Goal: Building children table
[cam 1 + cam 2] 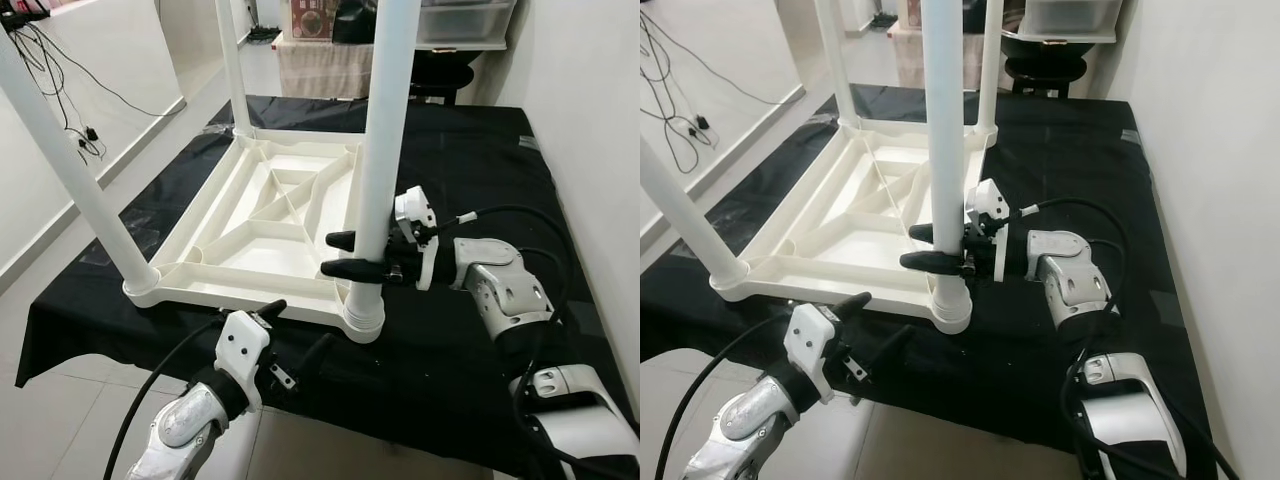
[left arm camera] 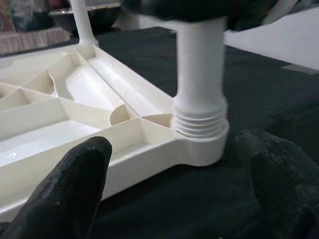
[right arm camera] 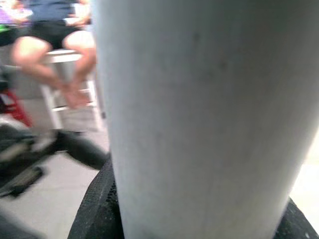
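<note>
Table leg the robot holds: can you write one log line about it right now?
right gripper: shut on table leg | leg: upright in tabletop corner socket | left gripper: open, near that corner

The upturned ribbed plastic children's tabletop (image 1: 262, 232) is cream-white, as are its round tube legs (image 1: 380, 150). The cloth-covered surface (image 1: 470, 170) beneath is plain black. Both arms are silver with white wrist housings; the right gripper (image 1: 340, 255) and left gripper (image 1: 295, 330) have black fingers.

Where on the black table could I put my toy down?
The black cloth is bare to the right of the upside-down tabletop, beyond the right gripper. It is crowded at the near corner leg, gripped by that gripper, with the left gripper just below.
</note>
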Controlling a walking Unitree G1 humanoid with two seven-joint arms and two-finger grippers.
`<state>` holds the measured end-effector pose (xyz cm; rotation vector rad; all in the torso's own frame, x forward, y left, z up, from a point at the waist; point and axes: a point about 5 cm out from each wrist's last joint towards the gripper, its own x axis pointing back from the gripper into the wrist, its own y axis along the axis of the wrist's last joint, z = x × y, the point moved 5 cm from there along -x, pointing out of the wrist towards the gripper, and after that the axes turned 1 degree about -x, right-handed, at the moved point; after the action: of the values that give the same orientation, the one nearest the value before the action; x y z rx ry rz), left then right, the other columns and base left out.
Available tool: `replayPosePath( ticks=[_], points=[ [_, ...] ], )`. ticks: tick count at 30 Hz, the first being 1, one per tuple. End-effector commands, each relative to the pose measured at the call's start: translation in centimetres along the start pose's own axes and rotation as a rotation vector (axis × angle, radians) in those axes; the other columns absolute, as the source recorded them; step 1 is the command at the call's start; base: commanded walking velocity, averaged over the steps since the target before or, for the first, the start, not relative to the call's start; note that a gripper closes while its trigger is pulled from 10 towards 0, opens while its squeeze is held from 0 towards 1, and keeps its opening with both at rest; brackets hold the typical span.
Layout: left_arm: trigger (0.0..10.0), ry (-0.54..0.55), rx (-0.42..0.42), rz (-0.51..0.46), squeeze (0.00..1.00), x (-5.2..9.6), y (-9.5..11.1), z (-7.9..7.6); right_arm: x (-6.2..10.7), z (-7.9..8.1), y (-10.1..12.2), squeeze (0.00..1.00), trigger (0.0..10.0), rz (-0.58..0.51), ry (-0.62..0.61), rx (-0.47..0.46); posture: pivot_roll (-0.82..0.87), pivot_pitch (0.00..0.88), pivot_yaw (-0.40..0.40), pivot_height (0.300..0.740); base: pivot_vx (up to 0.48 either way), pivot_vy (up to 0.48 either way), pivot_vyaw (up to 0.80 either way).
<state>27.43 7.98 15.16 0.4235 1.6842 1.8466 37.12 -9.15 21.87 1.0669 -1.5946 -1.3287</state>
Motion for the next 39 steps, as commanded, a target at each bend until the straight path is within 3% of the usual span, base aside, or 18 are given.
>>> replayPosePath(
  ticks=[1,2,3,5,6,8,11,15,16,19,20,21,24,28,29,36,37,39],
  points=[
    [10.0,-0.001,-0.01,0.008,0.0,0.4,0.1,-0.3,0.0,-0.6,-2.1,0.0,0.0,0.068,-0.142,-0.02,0.03,0.145,-0.009,0.74,0.0,0.0,0.0],
    [10.0,0.0,-0.001,0.011,0.0,0.7,0.1,-0.4,0.0,-0.7,-3.0,0.0,0.0,0.087,-0.222,-0.037,0.03,0.148,-0.014,0.74,0.0,0.0,0.0],
    [10.0,0.025,0.029,0.017,0.0,1.5,0.0,-0.3,1.3,-1.2,-5.9,0.0,0.0,0.15,-0.715,-0.087,0.01,0.156,0.003,0.74,0.0,0.0,0.0],
    [10.0,0.034,0.036,0.017,0.0,1.8,0.0,-0.2,2.3,-1.2,-6.6,0.0,0.0,0.171,-0.87,-0.102,0.01,0.156,0.003,0.74,0.0,0.0,0.0],
    [10.0,0.034,0.036,0.017,0.0,1.8,0.0,-0.2,2.3,-1.2,-6.6,0.0,0.0,0.171,-0.87,-0.102,0.01,0.156,0.003,0.74,0.0,0.0,0.0],
    [10.0,0.053,0.034,0.006,0.0,1.4,-0.1,0.3,0.9,2.6,-7.7,0.0,0.0,0.228,-0.809,-0.077,0.01,0.147,0.013,0.74,0.0,0.0,0.0],
    [10.0,0.058,0.036,-0.003,0.0,0.9,-0.3,0.8,0.0,3.7,-7.6,0.0,0.0,0.245,-0.742,-0.028,0.0,0.138,0.024,0.74,0.0,0.0,0.0],
    [10.0,0.027,0.056,-0.012,0.0,0.2,-0.3,0.8,0.2,2.6,-7.9,0.0,0.0,0.246,-0.736,-0.064,0.01,0.136,0.005,0.74,0.0,0.0,0.0],
    [10.0,0.026,0.069,-0.014,0.0,0.2,-0.3,0.8,-0.1,2.8,-7.9,0.0,10.0,0.243,-0.713,-0.076,0.01,0.135,0.009,0.74,0.0,0.0,0.0],
    [10.0,0.035,0.086,-0.016,0.0,0.3,-0.4,0.9,-0.6,3.1,-7.6,0.0,10.0,0.229,-0.687,-0.093,0.01,0.132,0.013,0.74,0.0,0.0,0.0],
    [10.0,0.042,0.09,-0.016,0.0,0.4,-0.4,1.0,-0.8,3.2,-7.2,0.72,10.0,0.21,-0.677,-0.098,0.01,0.131,0.014,0.74,0.0,0.0,0.0],
    [10.0,0.049,0.092,-0.016,0.0,0.4,-0.4,1.1,-1.2,3.1,-6.5,1.0,10.0,0.172,-0.641,-0.091,0.01,0.129,0.015,0.74,0.0,0.0,0.0],
    [10.0,0.058,0.095,-0.016,0.0,0.4,-0.4,1.1,-2.2,3.5,-3.5,1.0,10.0,0.031,-0.521,-0.074,0.02,0.124,0.015,0.74,0.0,0.0,0.0],
    [10.0,0.059,0.094,-0.017,0.0,0.3,-0.4,1.2,-2.3,3.6,-2.8,1.0,10.0,-0.001,-0.481,-0.07,0.02,0.122,0.016,0.74,0.0,0.0,0.0],
    [10.0,0.058,0.093,-0.016,0.0,0.2,-0.5,1.1,-2.6,4.0,-2.1,0.0,10.0,-0.024,-0.4,-0.046,0.03,0.115,0.01,0.74,0.0,0.0,0.0],
    [10.0,0.05,0.09,-0.014,0.0,-0.1,-0.7,0.9,-2.8,4.2,-1.4,0.0,10.0,-0.042,-0.141,0.008,0.03,0.105,0.003,0.74,0.0,0.0,0.0],
    [10.0,0.048,0.091,-0.014,0.0,-0.1,-0.7,0.8,-2.7,3.9,-1.4,0.0,8.3,-0.036,-0.121,0.014,0.04,0.104,-0.003,0.74,0.0,0.0,0.0],
    [10.0,0.048,0.091,-0.014,0.0,-0.1,-0.7,0.8,-2.7,3.9,-1.4,0.0,8.3,-0.036,-0.121,0.014,0.04,0.104,-0.003,0.74,0.0,0.0,0.0]
  ],
)
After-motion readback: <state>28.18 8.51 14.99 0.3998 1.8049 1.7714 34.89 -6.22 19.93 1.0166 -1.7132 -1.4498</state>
